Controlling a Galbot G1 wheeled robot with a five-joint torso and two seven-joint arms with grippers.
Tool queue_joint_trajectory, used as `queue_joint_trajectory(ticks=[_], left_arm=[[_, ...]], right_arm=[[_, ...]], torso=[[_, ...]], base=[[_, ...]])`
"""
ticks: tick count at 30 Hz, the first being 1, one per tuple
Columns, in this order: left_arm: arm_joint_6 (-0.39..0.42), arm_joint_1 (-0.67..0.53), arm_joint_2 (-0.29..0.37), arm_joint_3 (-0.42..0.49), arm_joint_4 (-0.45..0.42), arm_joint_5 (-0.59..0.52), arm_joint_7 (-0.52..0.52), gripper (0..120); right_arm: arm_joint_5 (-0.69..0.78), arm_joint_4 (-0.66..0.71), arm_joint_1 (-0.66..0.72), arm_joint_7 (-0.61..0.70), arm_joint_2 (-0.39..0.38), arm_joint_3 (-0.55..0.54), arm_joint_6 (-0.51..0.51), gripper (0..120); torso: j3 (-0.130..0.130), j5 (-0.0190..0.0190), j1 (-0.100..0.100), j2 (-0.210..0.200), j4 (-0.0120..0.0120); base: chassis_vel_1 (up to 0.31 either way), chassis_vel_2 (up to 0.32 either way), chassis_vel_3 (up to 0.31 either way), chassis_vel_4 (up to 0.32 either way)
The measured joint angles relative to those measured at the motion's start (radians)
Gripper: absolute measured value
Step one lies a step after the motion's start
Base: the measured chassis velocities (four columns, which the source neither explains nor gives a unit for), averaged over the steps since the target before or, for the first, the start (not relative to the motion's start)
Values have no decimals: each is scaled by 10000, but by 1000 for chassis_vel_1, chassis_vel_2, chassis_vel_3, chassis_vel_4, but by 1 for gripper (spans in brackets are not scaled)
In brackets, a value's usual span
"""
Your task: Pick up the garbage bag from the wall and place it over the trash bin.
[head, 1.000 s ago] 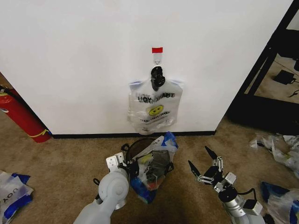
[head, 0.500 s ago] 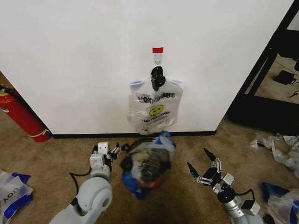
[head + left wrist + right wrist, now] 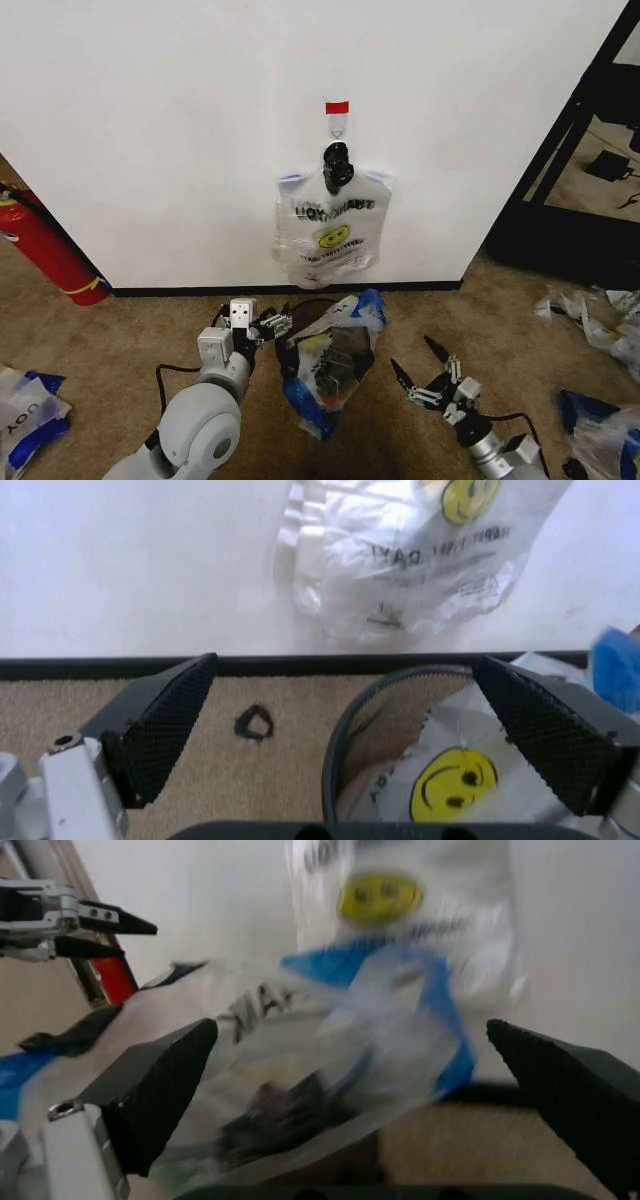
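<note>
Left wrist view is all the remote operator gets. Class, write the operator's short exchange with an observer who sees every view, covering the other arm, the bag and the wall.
Operator: My open left end effector faces the trash bin rim. Where is the other arm?
Observer: The right end effector is low over the carpet on the bin's right, open, apart from the garbage bag.
Operator: How does the bag sit?
Observer: It drapes over the bin, with a blue edge standing up on the right side.
Operator: What holds the bundle on the wall?
Observer: A black clip, below a hook topped by red tape.
</note>
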Motion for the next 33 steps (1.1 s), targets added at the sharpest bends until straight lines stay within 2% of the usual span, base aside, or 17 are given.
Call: queue_joint_trajectory(ticks=[2, 6, 9, 11, 15, 22, 33], left_arm=[[-45, 83, -41, 0, 0, 96, 0, 100], [-196, 227, -93, 74, -12, 368, 16, 100], [-214, 33, -24, 226, 161, 358, 45, 100], [-280, -94, 84, 314, 367, 343, 110, 100], [-430, 86, 158, 173, 408, 363, 99, 100], [-525, 225, -53, 258, 567, 603, 68, 100], [-640, 435, -179, 261, 568, 928, 90, 100]], right_arm=[[6, 257, 5, 507, -98, -287, -331, 100], [828, 2068, 340, 3421, -340, -1610, -2467, 100], [1165, 2596, 364, 4122, -178, -1659, -2939, 100], [1621, 3114, 442, 5099, -37, -1610, -3589, 100], [2623, 3438, 1070, 6862, -71, -1567, -4925, 100], [4132, 3046, 2301, 7822, 85, -1775, -6040, 100], [4171, 2426, 3190, 7698, 289, -2315, -7299, 100]], torso=[[0, -1, 0, 0, 3], [0, -1, 0, 0, 11], [0, -1, 0, 0, 4], [1, -3, 0, 0, -6], [1, -2, 0, 0, 7], [1, -2, 0, 0, 4], [1, 0, 0, 0, 3]], base=[[0, 0, 0, 0], [0, 0, 0, 0], [0, 0, 0, 0], [0, 0, 0, 0], [0, 0, 0, 0], [0, 0, 0, 0], [0, 0, 0, 0]])
